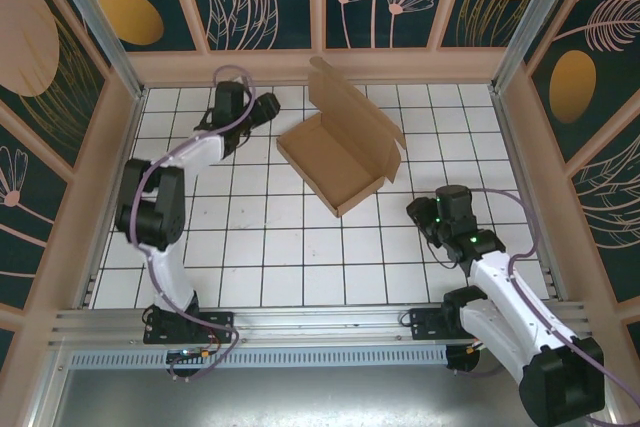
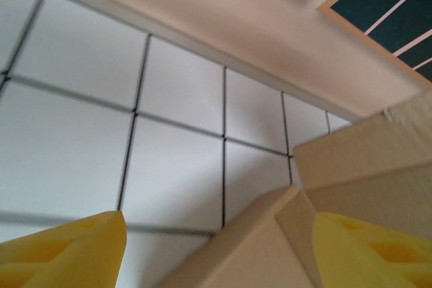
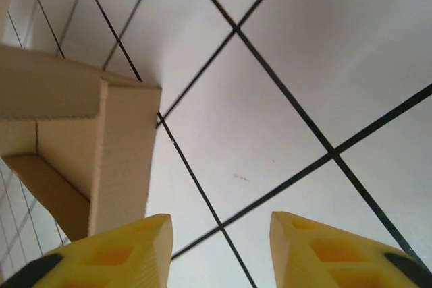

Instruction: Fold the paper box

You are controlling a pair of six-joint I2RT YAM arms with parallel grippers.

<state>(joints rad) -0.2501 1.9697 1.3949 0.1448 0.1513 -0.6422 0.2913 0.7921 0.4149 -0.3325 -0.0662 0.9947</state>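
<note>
The paper box (image 1: 335, 169) is a shallow brown cardboard tray set diagonally at the table's middle back, its lid (image 1: 352, 107) standing up behind it. My left gripper (image 1: 268, 110) hovers just left of the box's left corner, open. In the left wrist view its yellow fingers (image 2: 67, 251) stand wide apart, and a corner of the paper box (image 2: 270, 247) shows ahead between them. My right gripper (image 1: 422, 215) is to the right of the box, a little apart from it. It is open (image 3: 223, 247) with only bare tile between the fingertips, and the box's end wall (image 3: 115, 146) is to their left.
The white tiled table (image 1: 300, 247) is fenced by a wooden rim (image 1: 320, 65) and patterned walls on three sides. The left gripper is near the back rim (image 2: 270, 45). A metal rail (image 1: 300, 322) runs along the near edge by the arm bases.
</note>
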